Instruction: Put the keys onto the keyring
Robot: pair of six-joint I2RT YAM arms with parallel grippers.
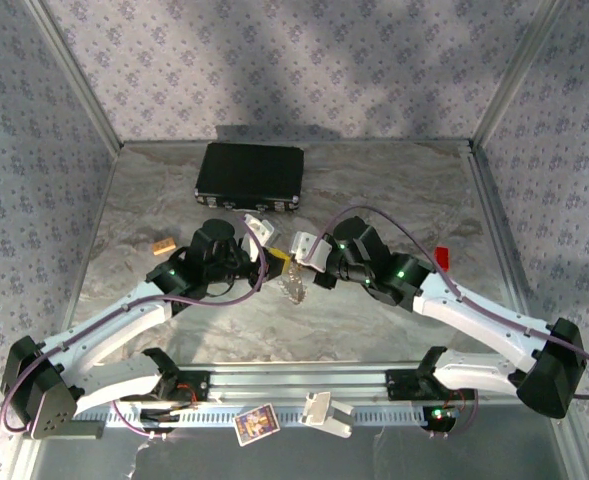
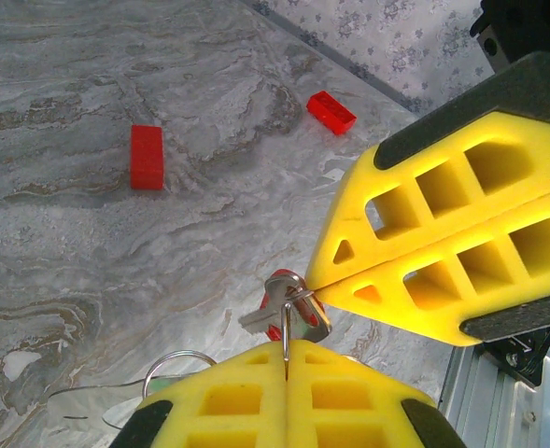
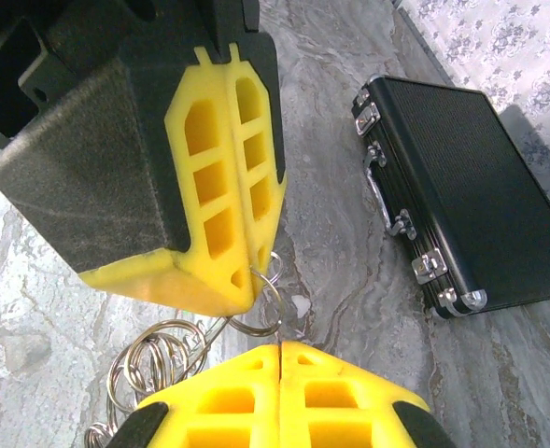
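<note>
Left tool (image 2: pixel 286 359) and right tool (image 3: pixel 279 355) meet tip-to-tip, both pinched shut on silvery chain-link keyring (image 3: pixel 158 355). Tiny red-headed key (image 2: pixel 279 313) at 12 o'clock of left tips. Judged light, slick, springy wire; take key by plastic head.

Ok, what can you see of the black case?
The black case is a flat rectangular box with a textured skin, silvery metal corners, latches and a handle on one long edge. It is shut and lies flat on the marbled table near the back wall, handle side toward the arms, touching nothing else.
</note>
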